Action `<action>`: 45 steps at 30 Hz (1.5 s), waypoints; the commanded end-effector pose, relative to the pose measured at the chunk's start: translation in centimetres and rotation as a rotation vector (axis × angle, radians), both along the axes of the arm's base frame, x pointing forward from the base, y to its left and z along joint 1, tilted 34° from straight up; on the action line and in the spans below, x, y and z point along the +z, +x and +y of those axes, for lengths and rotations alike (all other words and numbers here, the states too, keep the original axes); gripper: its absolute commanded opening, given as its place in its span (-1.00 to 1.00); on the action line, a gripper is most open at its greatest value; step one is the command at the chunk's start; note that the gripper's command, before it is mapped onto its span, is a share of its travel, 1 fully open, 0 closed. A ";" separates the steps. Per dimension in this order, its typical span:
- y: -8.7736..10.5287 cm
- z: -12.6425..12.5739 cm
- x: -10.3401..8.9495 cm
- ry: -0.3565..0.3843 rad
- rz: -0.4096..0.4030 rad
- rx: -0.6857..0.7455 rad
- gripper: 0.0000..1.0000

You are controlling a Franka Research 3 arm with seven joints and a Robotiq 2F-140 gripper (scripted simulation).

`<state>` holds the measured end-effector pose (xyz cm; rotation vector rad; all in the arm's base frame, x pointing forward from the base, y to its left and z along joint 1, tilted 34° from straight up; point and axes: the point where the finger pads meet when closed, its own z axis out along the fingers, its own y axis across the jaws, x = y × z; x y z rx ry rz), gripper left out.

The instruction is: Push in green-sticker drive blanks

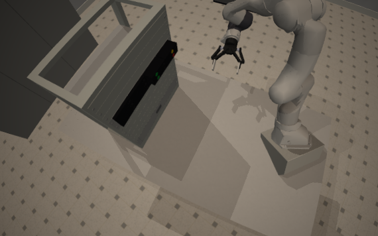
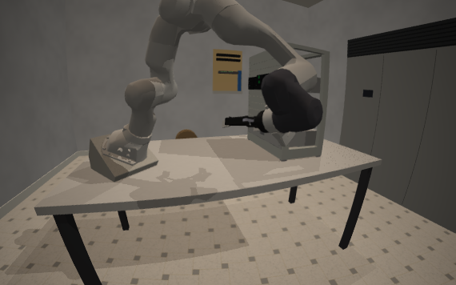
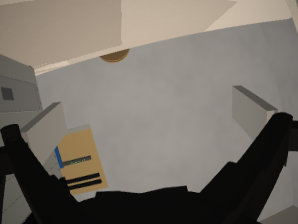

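The grey rack [image 1: 112,73] stands on the table, and the black storage chassis [image 1: 145,86] runs across its front. On the chassis I see two green stickers [image 1: 158,75] close together near the middle. A yellow sticker [image 1: 172,51] and a red sticker [image 1: 174,55] sit at its far end. My gripper [image 1: 226,67] is open and empty, in the air well clear of the rack front. In the exterior view the gripper [image 2: 228,121] points away from the rack, and my arm hides most of the chassis [image 2: 254,82]. The wrist view shows mostly the wall between my open fingers.
The arm's base [image 1: 292,146] is mounted on the table opposite the rack. A poster [image 2: 227,70] hangs on the back wall and also shows in the wrist view [image 3: 80,163]. A brown round object [image 2: 186,134] lies behind the table. Dark cabinets [image 2: 415,120] stand beyond the rack.
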<state>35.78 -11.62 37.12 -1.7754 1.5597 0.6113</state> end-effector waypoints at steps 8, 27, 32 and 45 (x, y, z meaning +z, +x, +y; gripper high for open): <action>2.9 0.9 -1.1 -0.049 0.066 -0.109 1.00; 7.9 3.0 -3.0 -0.126 0.158 -0.311 1.00; 9.3 3.6 -3.4 -0.144 0.180 -0.373 1.00; 12.1 5.1 -4.3 -0.174 0.223 -0.516 1.00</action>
